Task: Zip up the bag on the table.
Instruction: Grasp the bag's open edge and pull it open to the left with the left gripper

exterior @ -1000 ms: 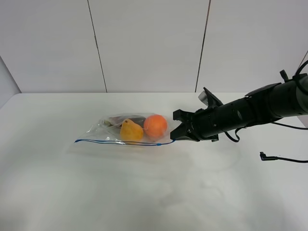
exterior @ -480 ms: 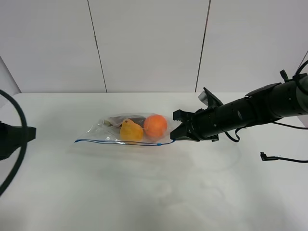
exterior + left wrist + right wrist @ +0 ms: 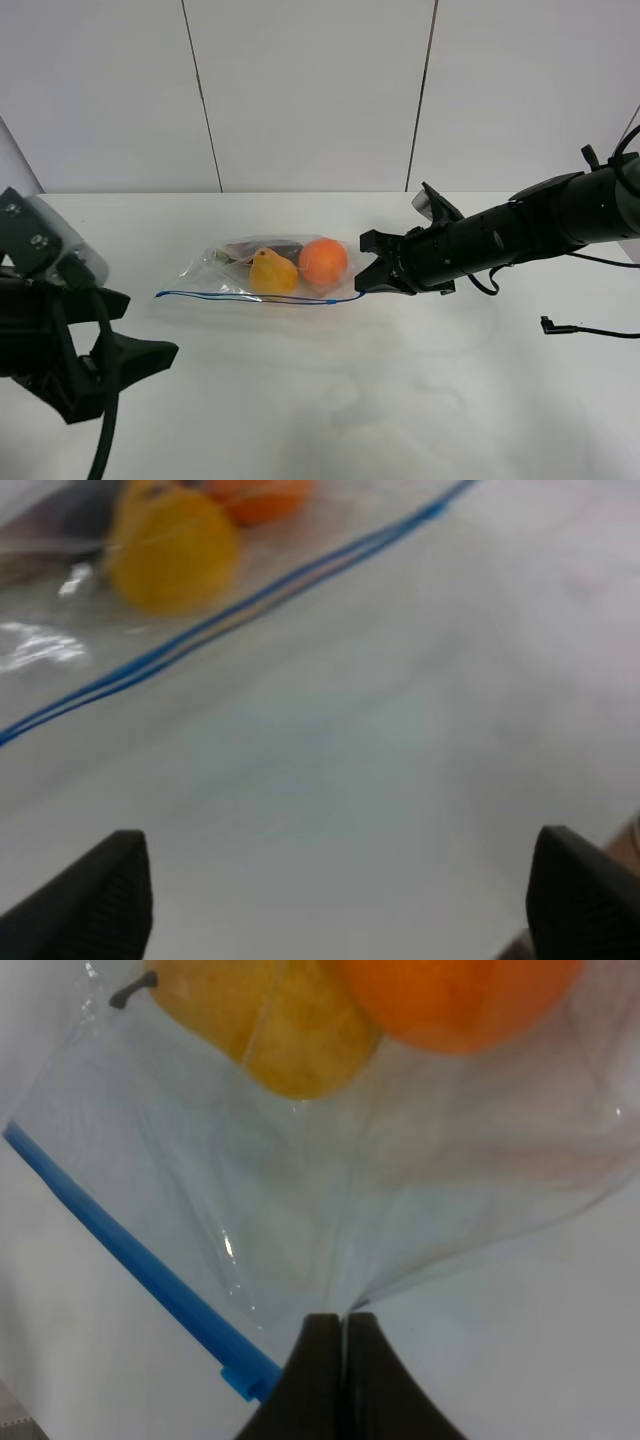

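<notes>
White matte table (image 3: 330, 400) fills our view beneath pale wall panels (image 3: 300, 90). At far left we see the left gripper (image 3: 345, 895) over bare tabletop. Its black fingers (image 3: 115, 890) are spread wide and hold nothing, near the bag's left end but not touching it. Mid-table lies the bag (image 3: 222, 270), flat, clear, crinkled plastic, with a thin blue zipper strip (image 3: 260, 297) along its near edge. A yellow fruit (image 3: 272, 272) and a round orange (image 3: 323, 263) show through. At its right corner, the right gripper (image 3: 343, 1328) is pinched together on the plastic, just beside the strip's end.
</notes>
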Robot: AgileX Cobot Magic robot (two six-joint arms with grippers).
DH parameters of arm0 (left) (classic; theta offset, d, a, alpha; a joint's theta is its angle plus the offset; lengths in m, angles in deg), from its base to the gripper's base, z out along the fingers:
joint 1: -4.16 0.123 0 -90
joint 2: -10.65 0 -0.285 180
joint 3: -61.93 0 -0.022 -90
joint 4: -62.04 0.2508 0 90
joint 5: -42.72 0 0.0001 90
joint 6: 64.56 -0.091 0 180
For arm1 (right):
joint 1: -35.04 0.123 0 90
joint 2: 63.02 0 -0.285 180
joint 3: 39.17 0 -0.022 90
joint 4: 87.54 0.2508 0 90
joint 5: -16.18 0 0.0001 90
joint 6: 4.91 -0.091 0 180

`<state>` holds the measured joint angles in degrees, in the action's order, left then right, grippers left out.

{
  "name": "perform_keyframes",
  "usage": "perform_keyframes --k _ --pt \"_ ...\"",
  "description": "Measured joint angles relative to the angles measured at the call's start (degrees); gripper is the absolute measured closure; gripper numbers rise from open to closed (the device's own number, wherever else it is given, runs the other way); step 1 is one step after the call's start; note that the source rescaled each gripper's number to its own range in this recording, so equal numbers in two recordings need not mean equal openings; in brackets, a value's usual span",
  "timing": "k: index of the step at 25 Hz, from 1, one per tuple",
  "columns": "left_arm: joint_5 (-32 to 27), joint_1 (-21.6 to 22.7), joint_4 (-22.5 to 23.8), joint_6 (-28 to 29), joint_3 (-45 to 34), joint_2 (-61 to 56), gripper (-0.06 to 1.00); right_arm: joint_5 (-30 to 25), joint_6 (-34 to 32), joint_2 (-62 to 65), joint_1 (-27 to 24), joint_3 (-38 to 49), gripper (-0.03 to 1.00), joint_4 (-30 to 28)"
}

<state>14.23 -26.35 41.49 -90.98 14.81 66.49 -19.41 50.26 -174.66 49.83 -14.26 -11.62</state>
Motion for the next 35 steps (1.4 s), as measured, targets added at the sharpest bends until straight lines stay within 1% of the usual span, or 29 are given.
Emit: perform_keyframes --k 3,10,15,17,20,23,25,29,35 --pt "0.4 -2.2 0.0 -1.6 0.0 0.0 0.06 0.0 0.0 0.0 0.0 0.0 0.97 0.0" --pt "3.6 -2.4 0.0 -2.3 1.0 2.2 0.06 0.0 0.0 0.0 0.0 0.0 0.97 0.0" --pt "4.1 -2.5 -0.6 -2.3 6.3 10.2 0.06 0.0 0.0 0.0 0.0 0.0 0.97 0.0" --pt "4.5 -3.3 -0.7 -2.7 9.2 13.5 0.06 -0.1 0.0 0.0 0.0 0.0 0.97 0.0" --pt "6.7 -6.8 -0.8 -3.3 12.5 19.2 0.06 -0.2 0.0 0.0 0.0 0.0 0.97 0.0" --pt "10.8 -11.2 -0.8 -3.6 14.9 25.5 0.06 -0.6 0.0 0.0 0.0 0.0 0.97 -0.1" --pt "13.4 -13.1 -0.8 -3.7 16.0 29.6 0.06 -1.1 -0.2 0.0 0.0 0.0 0.97 -0.1" --pt "16.1 -13.8 -0.8 -4.2 18.1 37.5 0.06 -2.4 -0.3 0.0 0.0 0.0 0.97 -0.2" --pt "20.0 -13.9 -0.8 -8.4 20.1 47.1 0.06 -3.9 -0.7 0.0 0.0 0.0 0.97 -0.2"
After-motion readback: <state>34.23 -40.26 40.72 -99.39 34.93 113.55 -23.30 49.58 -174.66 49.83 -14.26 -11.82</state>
